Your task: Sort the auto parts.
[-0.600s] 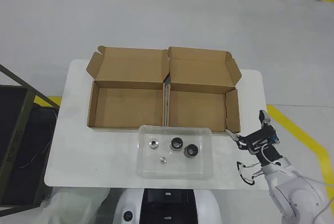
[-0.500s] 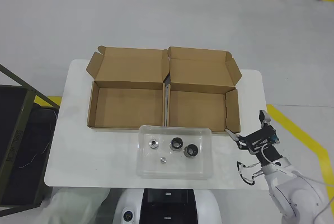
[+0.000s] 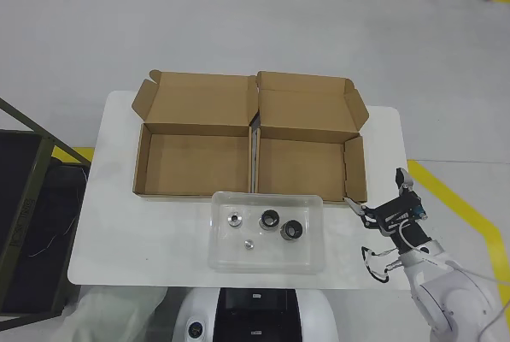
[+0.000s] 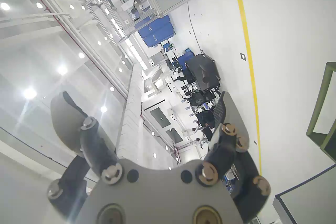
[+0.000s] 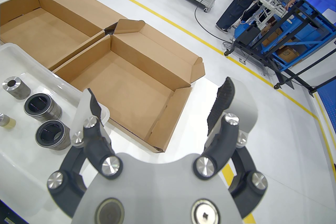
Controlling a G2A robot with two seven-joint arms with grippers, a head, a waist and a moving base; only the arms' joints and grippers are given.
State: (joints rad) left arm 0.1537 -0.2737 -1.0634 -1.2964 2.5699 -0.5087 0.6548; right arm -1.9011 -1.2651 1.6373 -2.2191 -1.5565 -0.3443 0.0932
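A clear plastic tray (image 3: 267,197) sits at the table's front middle. It holds a steel cylinder (image 3: 233,220), two dark-bored bearings (image 3: 270,219) (image 3: 292,229) and a small metal piece (image 3: 249,244). Behind it two open cardboard boxes stand side by side, the left box (image 3: 195,164) and the right box (image 3: 301,168), both bare inside. My right gripper (image 3: 375,190) hovers open by the right box's near corner, to the right of the tray, and holds nothing. In the right wrist view that gripper (image 5: 158,93) faces the right box and the floor beyond. My left gripper (image 4: 143,101) is open and faces the room.
The white table (image 3: 152,239) has bare room left of the tray and along its right edge. A dark cart (image 3: 15,222) stands beside the table's left side. The box flaps (image 3: 203,94) stand up along the far side.
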